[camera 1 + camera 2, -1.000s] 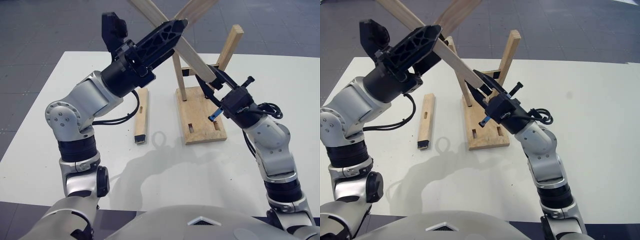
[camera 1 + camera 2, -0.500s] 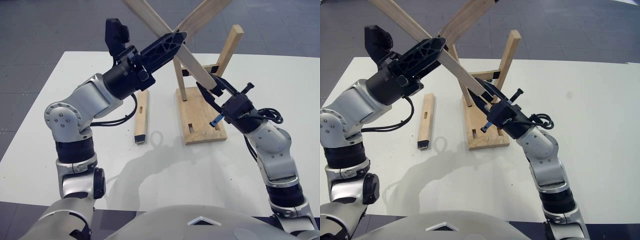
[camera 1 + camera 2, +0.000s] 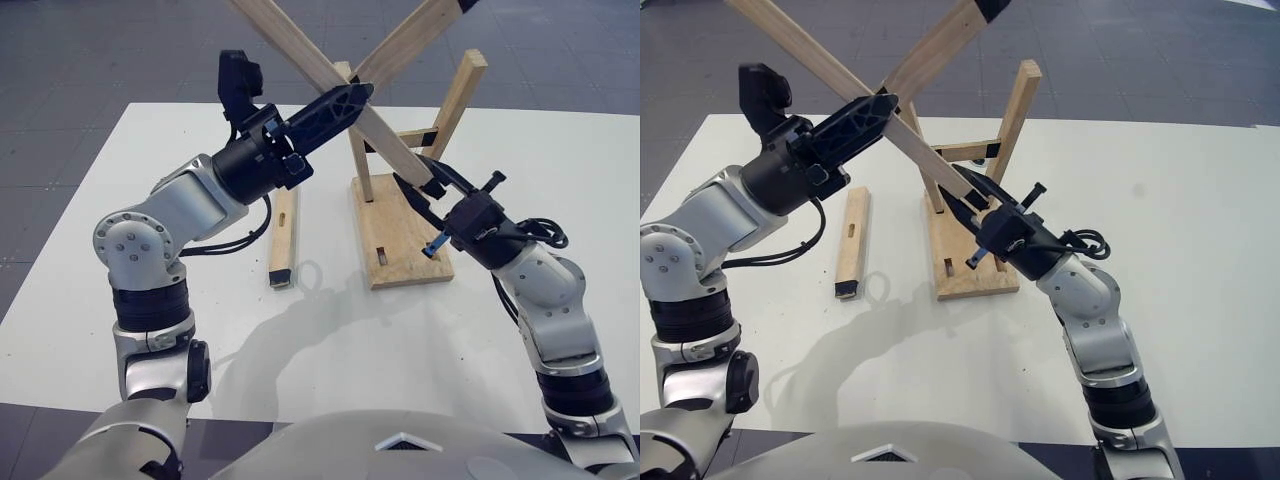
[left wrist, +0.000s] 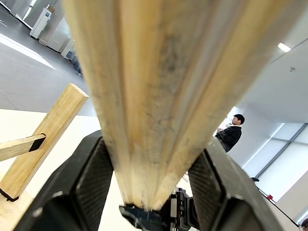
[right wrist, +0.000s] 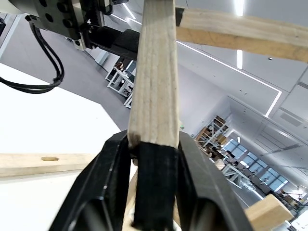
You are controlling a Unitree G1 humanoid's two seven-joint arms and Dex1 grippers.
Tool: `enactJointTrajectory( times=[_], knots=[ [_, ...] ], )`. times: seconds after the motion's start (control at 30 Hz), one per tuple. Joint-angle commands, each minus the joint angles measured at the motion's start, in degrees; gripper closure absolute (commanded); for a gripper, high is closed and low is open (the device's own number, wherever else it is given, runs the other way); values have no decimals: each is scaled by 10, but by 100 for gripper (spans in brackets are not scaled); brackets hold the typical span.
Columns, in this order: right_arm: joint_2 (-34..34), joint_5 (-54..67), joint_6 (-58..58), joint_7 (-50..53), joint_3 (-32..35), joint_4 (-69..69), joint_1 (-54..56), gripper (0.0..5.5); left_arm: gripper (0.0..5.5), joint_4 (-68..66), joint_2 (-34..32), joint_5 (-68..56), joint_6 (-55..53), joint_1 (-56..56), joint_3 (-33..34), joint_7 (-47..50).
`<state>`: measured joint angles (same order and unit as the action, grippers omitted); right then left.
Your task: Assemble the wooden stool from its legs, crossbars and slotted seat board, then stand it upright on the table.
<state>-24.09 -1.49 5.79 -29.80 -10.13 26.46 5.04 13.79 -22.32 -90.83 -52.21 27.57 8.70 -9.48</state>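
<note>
The stool looks roughly half built. The flat slotted wooden seat board (image 3: 400,262) lies face down at the centre of the white table (image 3: 590,150). Two pale wooden legs stand in it: a thin upright leg (image 3: 358,160) at its far left corner and a leaning leg (image 3: 458,92) at its far right. A short black-tipped crossbar (image 3: 412,136) joins them. The near slots in the board are open.

A third slotted wooden leg (image 3: 283,232) lies loose on the table just left of the board, touching nothing. Two long pieces are in the air, so by my reading the second pair of legs and its crossbar are not yet fitted, and the stool has yet to be turned upright.

The left arm is bent at the elbow, its forearm rising toward the upper centre of the frame. The left gripper (image 3: 350,98) is clamped on a long wooden bar that slants to the upper left.

The right arm rises from the lower right with its wrist over the board's near right edge. The right gripper (image 3: 425,185) is closed tight on the black-taped end of the same long wooden bar (image 3: 300,50). That bar slants to the upper left and crosses a second one above the board.
</note>
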Motion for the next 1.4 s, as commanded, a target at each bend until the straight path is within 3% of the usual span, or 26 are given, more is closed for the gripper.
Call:
enactJointTrajectory(
  times=[0.03,0.3,0.43,0.5,0.67,0.77,1.07,1.4],
  knots=[
    [-13,4,-8,-21,-9,-12,-3,341,338,0,24,5,23,-3,6,27],
    [-43,-9,29,-51,-13,-59,-27,208,341,0,30,33,57,11,30,41],
    [-62,-29,31,-44,1,-99,-36,197,341,8,16,72,64,12,33,30],
    [-65,-30,-42,-40,10,-117,-34,197,341,35,2,128,73,-1,19,5],
    [-24,44,-440,-31,45,-76,26,197,342,88,-45,278,88,-64,-66,-98],
    [-8,62,-585,-13,57,-45,69,197,342,99,-41,320,108,-93,-90,-145],
    [-89,72,-724,-16,50,25,84,197,342,90,-13,385,144,-124,-92,-193],
    [-99,84,-723,6,20,39,29,197,342,94,11,404,152,-127,-86,-192]
  ],
)
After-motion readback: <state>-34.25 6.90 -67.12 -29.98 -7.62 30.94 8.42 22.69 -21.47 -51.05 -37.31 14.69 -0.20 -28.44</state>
